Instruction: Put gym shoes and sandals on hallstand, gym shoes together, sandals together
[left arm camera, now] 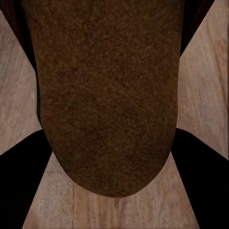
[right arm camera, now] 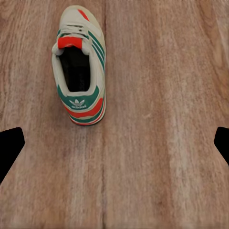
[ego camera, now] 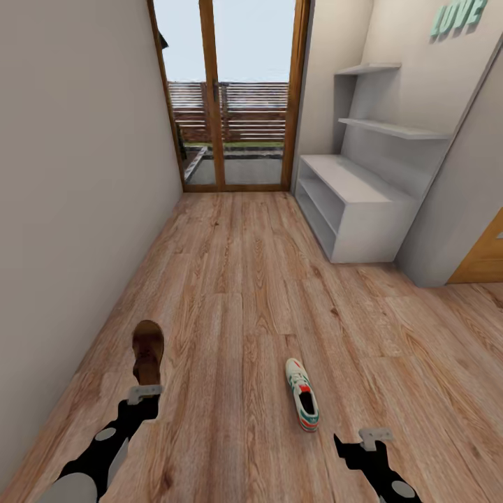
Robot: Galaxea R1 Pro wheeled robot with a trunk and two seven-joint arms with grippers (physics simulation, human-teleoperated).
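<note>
A brown sandal (ego camera: 147, 351) sits in my left gripper (ego camera: 144, 392), which is shut on its near end, close to the left wall. In the left wrist view the sandal (left arm camera: 109, 95) spans the gap between the dark fingers (left arm camera: 19, 164), with the corridor floor (left arm camera: 205, 71) behind it. A white gym shoe (ego camera: 302, 403) with green stripes and red patches lies on the corridor floor (ego camera: 237, 279), toe pointing away. My right gripper (ego camera: 375, 437) hovers open just right of and behind the gym shoe (right arm camera: 78, 67), not touching it. The white hallstand (ego camera: 353, 202) stands far ahead at the right wall.
A glazed wooden door (ego camera: 230, 98) closes the corridor's far end. The plain wall (ego camera: 70, 209) runs along the left. White wall shelves (ego camera: 391, 128) and teal "LOVE" letters (ego camera: 457, 17) hang over the hallstand. A wooden door (ego camera: 485, 258) sits at the right.
</note>
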